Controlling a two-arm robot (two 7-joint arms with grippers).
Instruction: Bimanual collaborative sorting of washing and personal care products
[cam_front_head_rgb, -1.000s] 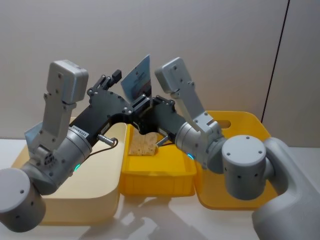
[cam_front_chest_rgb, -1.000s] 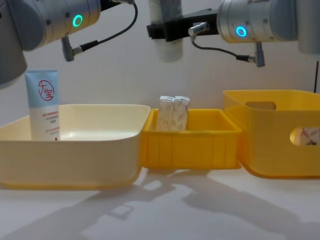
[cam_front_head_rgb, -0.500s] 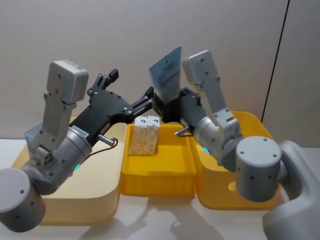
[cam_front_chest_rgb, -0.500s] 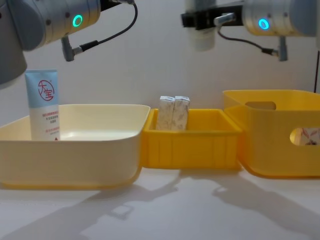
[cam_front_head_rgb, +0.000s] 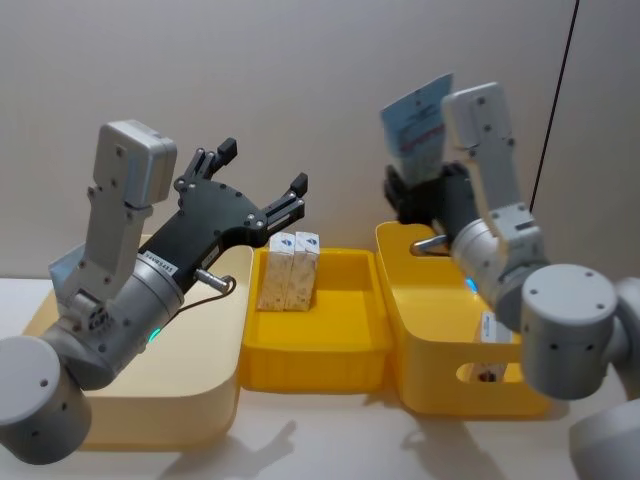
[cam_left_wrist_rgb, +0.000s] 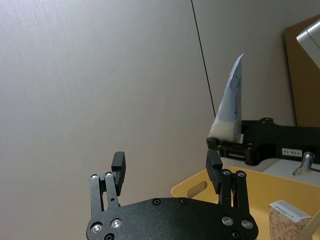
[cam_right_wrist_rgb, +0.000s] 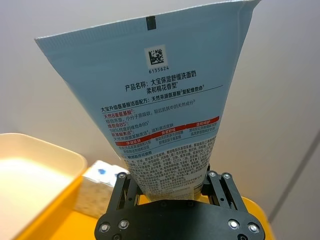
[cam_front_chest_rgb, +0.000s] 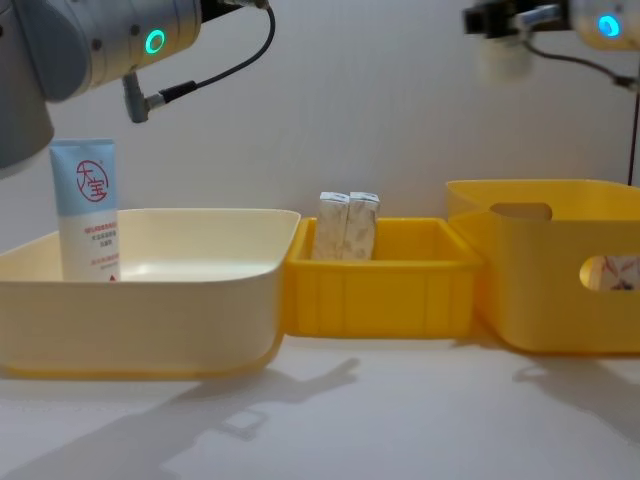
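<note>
Gripping, head view: right gripper (cam_front_head_rgb: 420, 195) clamps squeeze tube (cam_front_head_rgb: 415, 128) above tall yellow bin (cam_front_head_rgb: 440, 330).
Left wrist view: left gripper (cam_left_wrist_rgb: 167, 172) spread wide, empty.
Chest view: second tube (cam_front_chest_rgb: 86, 208) upright in cream bin (cam_front_chest_rgb: 140, 300); cartons (cam_front_chest_rgb: 348, 226) in small yellow bin (cam_front_chest_rgb: 380, 295).

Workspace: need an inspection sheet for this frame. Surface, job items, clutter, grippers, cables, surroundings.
Surface: white table, shadows only.
Job's things: one tube upright in the cream bin; two cartons upright, side by side, in the small yellow bin; a carton seen through the tall yellow bin's handle slot; second tube in the right gripper.
Clutter: nothing seen.
Grippers: left gripper open, raised, empty; right gripper shut on the tube, above the tall yellow bin.
Cables: black cable loops at the left wrist.
Surroundings: plain grey wall.
</note>
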